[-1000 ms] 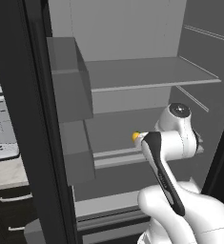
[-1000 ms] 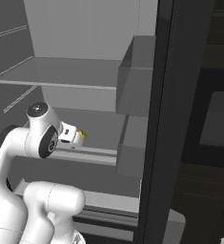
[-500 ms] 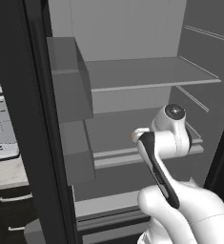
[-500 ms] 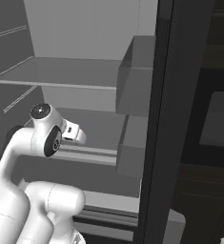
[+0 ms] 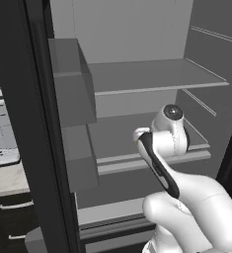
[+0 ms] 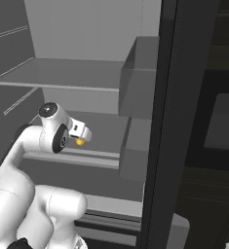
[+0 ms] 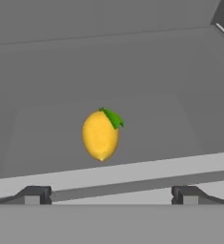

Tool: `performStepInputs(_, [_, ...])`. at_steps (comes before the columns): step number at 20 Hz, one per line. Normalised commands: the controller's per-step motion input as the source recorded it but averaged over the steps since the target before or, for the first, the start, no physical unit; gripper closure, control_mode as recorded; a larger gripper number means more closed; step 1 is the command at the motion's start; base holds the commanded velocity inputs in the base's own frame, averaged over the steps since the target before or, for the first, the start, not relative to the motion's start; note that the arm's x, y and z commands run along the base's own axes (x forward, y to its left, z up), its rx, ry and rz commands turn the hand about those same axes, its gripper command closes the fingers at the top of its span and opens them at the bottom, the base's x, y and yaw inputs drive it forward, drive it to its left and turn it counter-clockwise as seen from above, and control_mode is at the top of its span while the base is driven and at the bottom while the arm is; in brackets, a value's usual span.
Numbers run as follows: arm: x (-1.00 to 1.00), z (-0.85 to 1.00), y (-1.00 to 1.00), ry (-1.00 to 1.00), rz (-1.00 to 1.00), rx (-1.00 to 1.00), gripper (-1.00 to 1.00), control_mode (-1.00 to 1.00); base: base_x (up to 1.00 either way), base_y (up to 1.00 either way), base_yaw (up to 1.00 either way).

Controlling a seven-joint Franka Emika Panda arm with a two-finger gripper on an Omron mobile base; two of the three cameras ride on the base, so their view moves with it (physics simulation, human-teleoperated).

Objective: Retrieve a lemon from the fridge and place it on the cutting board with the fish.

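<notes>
Lemon on middle fridge shelf, just behind front lip — long axis running up-down in hand view, leaf end at top, pointed tip at bottom. Arm reaches into open compartment; gripper aimed straight at fruit, fingers spread wide, nothing held.

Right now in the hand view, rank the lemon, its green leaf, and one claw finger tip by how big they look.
1. The lemon, clearly largest.
2. One finger tip of the open claw; it is nearest the camera, so its rank is unsure.
3. The green leaf, smallest.
</notes>
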Motion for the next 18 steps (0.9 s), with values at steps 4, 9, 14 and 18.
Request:
performStepInputs(4, [0.44, -0.04, 0.07, 0.0, 0.0, 0.0, -1.0, -1.0, 0.0, 0.0, 0.0])
performStepInputs(9, [0.24, -0.16, 0.11, 0.0, 0.0, 0.0, -1.0, -1.0, 0.0, 0.0, 0.0])
performStepInputs(14, [0.16, -0.18, 0.02, 0.02, 0.0, 0.0, -1.0, -1.0, 0.0, 0.0, 0.0])
performStepInputs(18, [0.01, -0.23, 0.0, 0.07, 0.0, 0.0, -1.0, -1.0, 0.0, 0.0, 0.0])
